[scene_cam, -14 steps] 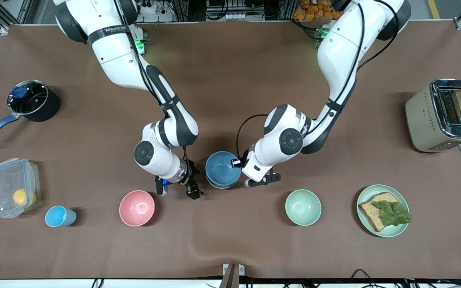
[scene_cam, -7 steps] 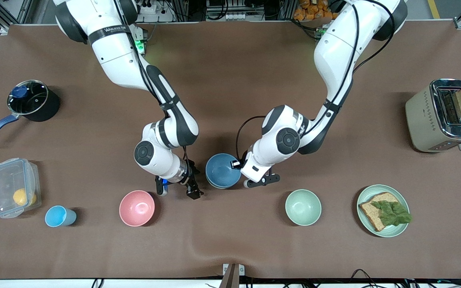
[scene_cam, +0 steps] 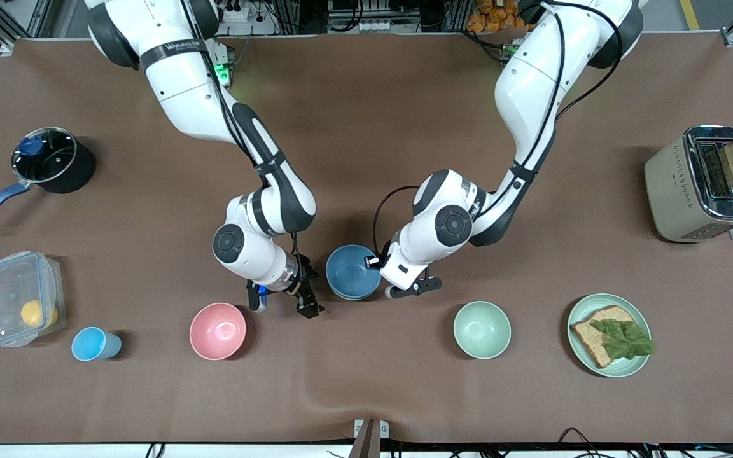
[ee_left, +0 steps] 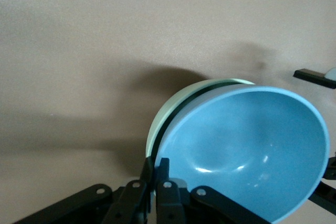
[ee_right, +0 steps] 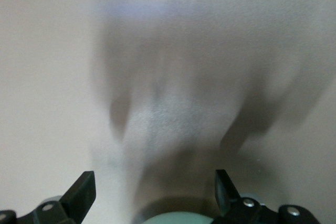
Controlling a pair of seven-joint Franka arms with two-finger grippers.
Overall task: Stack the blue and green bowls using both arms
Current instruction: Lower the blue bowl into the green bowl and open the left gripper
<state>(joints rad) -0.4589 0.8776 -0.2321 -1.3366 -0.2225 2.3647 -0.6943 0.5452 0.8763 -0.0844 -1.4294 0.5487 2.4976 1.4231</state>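
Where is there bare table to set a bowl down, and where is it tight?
Free: the cloth between the pink bowl and the mint bowl, and the stretch between the left arm and the toaster. Crowded: around the blue bowl, gripped by the left gripper over the green bowl, with the open right gripper alongside.

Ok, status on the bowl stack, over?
Left gripper shut on blue bowl rim, bowl tilted into green bowl beneath. Right gripper open, waiting beside the stack. Pink bowl nearby, not obstructing.
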